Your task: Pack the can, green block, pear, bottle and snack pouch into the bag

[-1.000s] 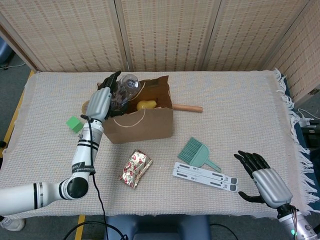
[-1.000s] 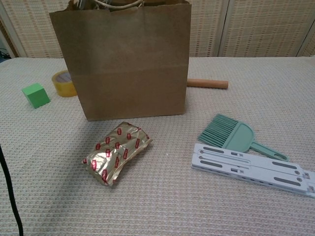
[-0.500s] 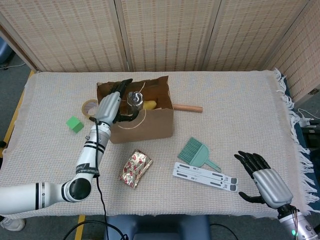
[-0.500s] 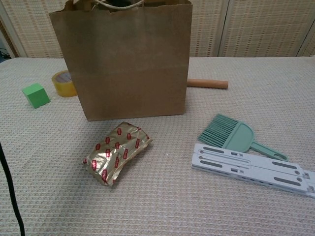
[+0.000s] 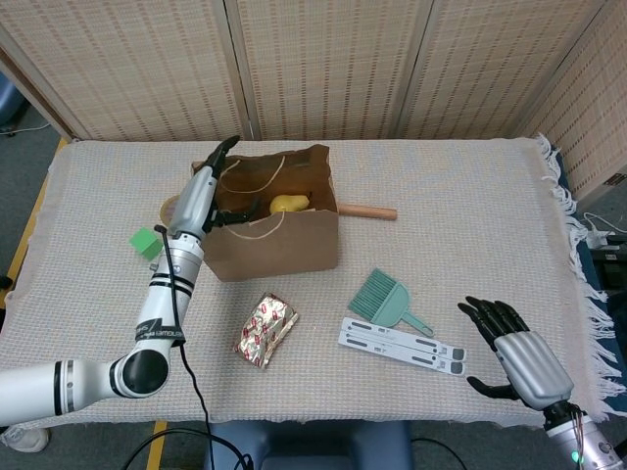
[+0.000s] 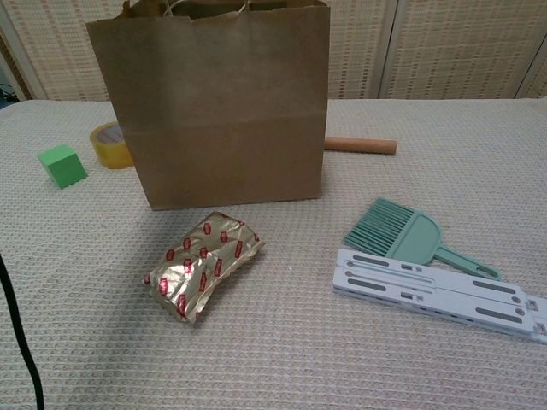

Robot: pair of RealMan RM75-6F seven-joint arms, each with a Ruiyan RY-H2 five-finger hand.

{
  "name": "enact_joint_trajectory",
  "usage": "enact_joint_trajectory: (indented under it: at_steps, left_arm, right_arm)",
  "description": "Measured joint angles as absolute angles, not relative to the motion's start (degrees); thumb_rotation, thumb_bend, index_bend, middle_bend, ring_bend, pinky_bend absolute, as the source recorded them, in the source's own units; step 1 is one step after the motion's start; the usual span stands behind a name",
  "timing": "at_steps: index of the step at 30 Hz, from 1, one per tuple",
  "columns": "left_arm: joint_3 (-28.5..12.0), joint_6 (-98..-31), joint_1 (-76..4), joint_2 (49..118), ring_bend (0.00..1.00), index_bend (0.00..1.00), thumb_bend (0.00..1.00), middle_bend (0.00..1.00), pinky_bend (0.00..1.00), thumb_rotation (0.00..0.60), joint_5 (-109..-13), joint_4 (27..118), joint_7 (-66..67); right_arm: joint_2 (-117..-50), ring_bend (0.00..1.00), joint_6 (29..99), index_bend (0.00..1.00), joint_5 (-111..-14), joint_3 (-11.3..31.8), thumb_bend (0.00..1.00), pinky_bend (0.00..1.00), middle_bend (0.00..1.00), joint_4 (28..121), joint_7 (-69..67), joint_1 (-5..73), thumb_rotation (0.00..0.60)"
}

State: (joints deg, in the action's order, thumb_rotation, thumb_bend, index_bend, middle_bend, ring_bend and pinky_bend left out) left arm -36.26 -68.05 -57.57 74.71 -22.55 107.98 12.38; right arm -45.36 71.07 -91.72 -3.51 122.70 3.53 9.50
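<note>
The brown paper bag (image 5: pixel 284 250) (image 6: pixel 214 111) stands open at the back left of the table. Inside it the yellow pear (image 5: pixel 285 204) shows; no bottle or can is visible. My left hand (image 5: pixel 201 194) is at the bag's left rim with its fingers spread and nothing in them. The green block (image 5: pixel 145 243) (image 6: pixel 61 164) lies left of the bag, close to my left wrist. In front of the bag lies the gold and red snack pouch (image 5: pixel 266 329) (image 6: pixel 202 265). My right hand (image 5: pixel 514 351) hovers open near the front right edge, just right of the white bars.
A yellow tape roll (image 6: pixel 108 143) sits left of the bag. A wooden rod (image 5: pixel 369 211) (image 6: pixel 360 144) lies to the bag's right. A green brush (image 5: pixel 387 299) (image 6: pixel 402 235) and white bars (image 5: pixel 402 346) (image 6: pixel 432 295) lie front right. A black cable (image 5: pixel 191 382) hangs from the left arm.
A second ago my left hand held a clear bottle above the bag's left rim. It lowered the bottle into the bag and now sits at the rim without it. The right hand stayed still.
</note>
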Motion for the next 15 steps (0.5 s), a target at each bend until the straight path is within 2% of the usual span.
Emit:
enact_joint_trajectory:
  at_steps: [3, 6, 10, 13, 15]
  left_arm:
    - [-36.7, -68.6, -55.2, 72.7, 0.00, 0.00, 0.42, 0.00, 0.05, 0.600, -25.3, 110.0, 10.3]
    - [-36.0, -68.9, -52.3, 69.8, 0.00, 0.00, 0.53, 0.00, 0.06, 0.600, -28.1, 112.0, 9.3]
    - [-32.9, -69.0, -47.5, 65.3, 0.00, 0.00, 0.54, 0.00, 0.09, 0.600, -33.7, 114.3, 9.0]
    - [-29.6, -68.7, -43.6, 62.7, 0.00, 0.02, 0.54, 0.00, 0.16, 0.600, -39.5, 115.6, 8.6]
    - [-27.4, -68.6, -41.7, 61.3, 0.06, 0.07, 0.54, 0.05, 0.24, 0.600, -43.7, 115.9, 8.0]
  right_arm:
    - [-45.3, 0.00, 71.3, 0.00, -92.2, -3.7, 0.10, 0.00, 0.00, 122.8, 3.6, 9.3, 0.600]
    - [-45.3, 0.00, 71.4, 0.00, -92.7, -3.9, 0.10, 0.00, 0.00, 122.8, 3.6, 9.2, 0.600]
    - [-45.3, 0.00, 71.5, 0.00, -93.2, -4.1, 0.10, 0.00, 0.00, 122.8, 3.6, 9.0, 0.600]
    - [-45.4, 0.00, 71.5, 0.00, -93.7, -4.3, 0.10, 0.00, 0.00, 123.0, 3.9, 8.9, 0.600]
    - [-45.5, 0.00, 71.6, 0.00, -94.0, -4.5, 0.10, 0.00, 0.00, 123.0, 4.1, 8.8, 0.600]
